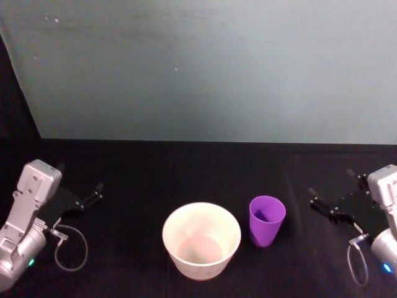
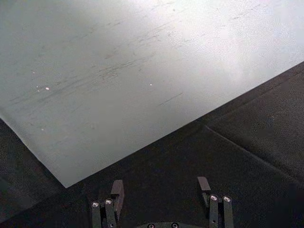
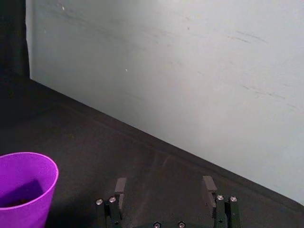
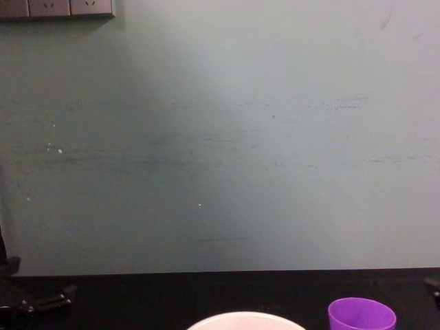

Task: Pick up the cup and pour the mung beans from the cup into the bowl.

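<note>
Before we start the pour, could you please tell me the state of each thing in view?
cup: upright on the table, unheld, something dark low inside.
bowl: upright, left of the cup and apart from it, looks empty.
left gripper: open, holding nothing, at the table's left.
right gripper: open, holding nothing, right of the cup.

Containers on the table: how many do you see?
2. The white bowl is in the front middle; the purple cup stands upright beside it, on the robot's right, with a small gap.
</note>
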`<state>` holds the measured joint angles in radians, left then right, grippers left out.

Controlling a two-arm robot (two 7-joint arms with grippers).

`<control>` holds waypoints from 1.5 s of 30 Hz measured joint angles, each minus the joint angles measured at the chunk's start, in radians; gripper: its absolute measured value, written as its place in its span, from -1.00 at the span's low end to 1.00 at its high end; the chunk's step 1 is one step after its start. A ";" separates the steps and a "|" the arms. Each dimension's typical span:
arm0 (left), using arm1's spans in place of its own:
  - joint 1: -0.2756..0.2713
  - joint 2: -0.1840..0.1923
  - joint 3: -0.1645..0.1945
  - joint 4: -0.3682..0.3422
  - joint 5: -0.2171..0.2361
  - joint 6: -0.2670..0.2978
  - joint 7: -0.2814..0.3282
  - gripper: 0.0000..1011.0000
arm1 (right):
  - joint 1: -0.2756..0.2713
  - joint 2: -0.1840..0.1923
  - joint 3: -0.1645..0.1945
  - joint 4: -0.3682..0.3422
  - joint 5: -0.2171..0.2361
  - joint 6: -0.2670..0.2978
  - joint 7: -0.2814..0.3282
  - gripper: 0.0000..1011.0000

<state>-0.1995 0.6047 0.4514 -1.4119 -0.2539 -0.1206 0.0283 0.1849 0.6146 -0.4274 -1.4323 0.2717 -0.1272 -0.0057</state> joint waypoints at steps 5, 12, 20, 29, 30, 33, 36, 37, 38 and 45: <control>0.000 0.000 0.000 0.000 0.000 0.000 0.000 0.98 | -0.061 0.032 0.046 -0.051 0.056 -0.023 0.052 0.98; 0.000 0.000 0.000 0.000 0.000 0.000 0.000 0.99 | -0.155 0.057 0.076 -0.115 0.101 -0.071 0.114 0.98; 0.000 0.000 0.000 0.000 0.000 0.000 0.000 0.98 | -0.213 0.032 0.070 -0.112 0.152 -0.139 0.205 0.98; 0.000 0.000 0.000 0.000 0.000 0.000 0.000 0.99 | -0.185 -0.019 0.038 -0.063 0.151 -0.141 0.283 0.98; 0.000 0.000 0.000 0.000 0.000 0.000 0.000 0.98 | -0.181 -0.023 0.037 -0.059 0.148 -0.139 0.286 0.98; 0.000 0.000 0.000 0.000 0.000 0.000 0.000 0.98 | -0.167 -0.040 0.031 -0.045 0.137 -0.132 0.297 0.98; 0.000 0.000 0.000 0.000 0.000 0.000 0.000 0.99 | -0.152 -0.054 0.027 -0.034 0.126 -0.125 0.305 0.98; 0.000 0.000 0.000 0.000 0.000 0.000 0.000 0.98 | -0.149 -0.058 0.027 -0.032 0.122 -0.123 0.305 0.98; 0.000 0.000 0.000 0.000 0.000 0.000 0.000 0.98 | -0.142 -0.066 0.026 -0.028 0.114 -0.119 0.305 0.98; 0.000 0.000 0.000 0.000 0.000 0.000 0.000 0.98 | -0.112 -0.100 0.027 0.002 0.095 -0.105 0.310 0.98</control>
<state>-0.1996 0.6047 0.4514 -1.4119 -0.2539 -0.1205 0.0283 0.0730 0.5151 -0.4000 -1.4304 0.3666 -0.2319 0.3040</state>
